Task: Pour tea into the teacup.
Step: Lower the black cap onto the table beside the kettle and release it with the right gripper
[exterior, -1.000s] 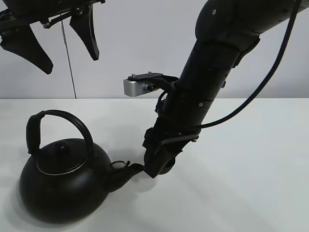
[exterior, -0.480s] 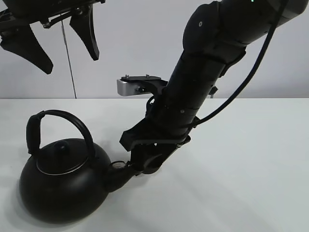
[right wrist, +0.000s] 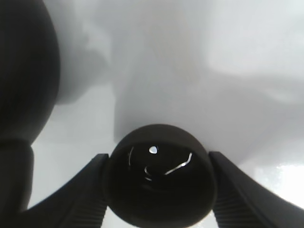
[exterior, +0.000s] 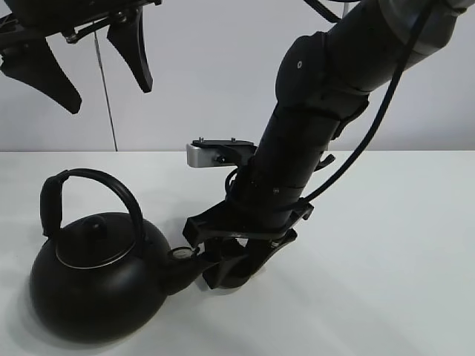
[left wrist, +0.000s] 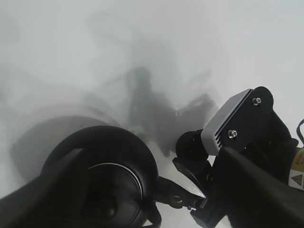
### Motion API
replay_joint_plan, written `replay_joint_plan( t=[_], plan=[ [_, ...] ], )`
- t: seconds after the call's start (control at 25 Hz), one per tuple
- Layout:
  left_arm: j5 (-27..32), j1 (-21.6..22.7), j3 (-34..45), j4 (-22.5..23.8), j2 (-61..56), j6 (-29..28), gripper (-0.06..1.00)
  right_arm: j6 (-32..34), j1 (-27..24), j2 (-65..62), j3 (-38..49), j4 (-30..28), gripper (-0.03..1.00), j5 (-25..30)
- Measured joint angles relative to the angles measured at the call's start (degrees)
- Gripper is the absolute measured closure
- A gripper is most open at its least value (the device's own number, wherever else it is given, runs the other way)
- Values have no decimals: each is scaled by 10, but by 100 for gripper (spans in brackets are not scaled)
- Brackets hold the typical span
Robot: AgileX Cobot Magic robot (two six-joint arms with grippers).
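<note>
The black kettle [exterior: 96,289] with an arched handle stands on the white table at the front left, spout [exterior: 185,268] pointing right. My right gripper [exterior: 230,271] is low on the table right at the spout's tip. In the right wrist view it [right wrist: 159,161] is shut on the small black teacup [right wrist: 159,185], one finger [right wrist: 88,190] on each side, with the kettle's body [right wrist: 23,71] close by. In the high view the cup is mostly hidden behind the gripper. My left gripper [exterior: 107,96] hangs open high above the kettle [left wrist: 104,156], holding nothing.
The right arm [exterior: 312,148] slants down from the upper right, with its silver wrist camera [exterior: 211,153] sticking out to the left. A thin cable [exterior: 106,96] hangs against the back wall. The bare white table [exterior: 386,245] stretches out to the right.
The right arm has swung left and lower, and its wrist has turned, bringing the held teacup closer to the kettle's spout. The left gripper and the kettle have stayed still.
</note>
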Motion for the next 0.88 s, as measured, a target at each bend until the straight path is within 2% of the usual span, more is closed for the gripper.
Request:
replay_joint_plan(
  t=[0.68, 0.88],
  plan=[
    [0, 0, 0, 0, 0, 0, 40, 3, 0, 0, 0, -6, 57, 8],
    [0, 0, 0, 0, 0, 0, 40, 4, 0, 0, 0, -8, 52, 8]
  ],
)
